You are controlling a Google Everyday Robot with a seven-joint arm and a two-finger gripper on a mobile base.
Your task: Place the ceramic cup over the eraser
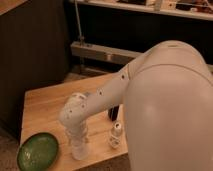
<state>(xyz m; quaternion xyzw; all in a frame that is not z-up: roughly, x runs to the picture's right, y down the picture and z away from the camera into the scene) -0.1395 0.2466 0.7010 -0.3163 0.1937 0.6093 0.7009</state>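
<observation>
Hanging near one eraser (pixel 113 113): end effector (pixel 76 138)

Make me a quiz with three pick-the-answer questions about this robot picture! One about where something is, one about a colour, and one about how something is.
1. Where is the gripper?
A. low over the table, between the green bowl and the little white figure
B. up by the shelf
C. inside the bowl

2. What colour is the eraser?
A. red
B. black
C. yellow

3. How is the eraser?
A. hidden under a cup
B. lying in the bowl
C. uncovered on the table

Answers:
1 A, because the arm ends down there.
2 B, because it shows as a dark block beside the arm.
3 C, because its black body shows with nothing over it.
</observation>
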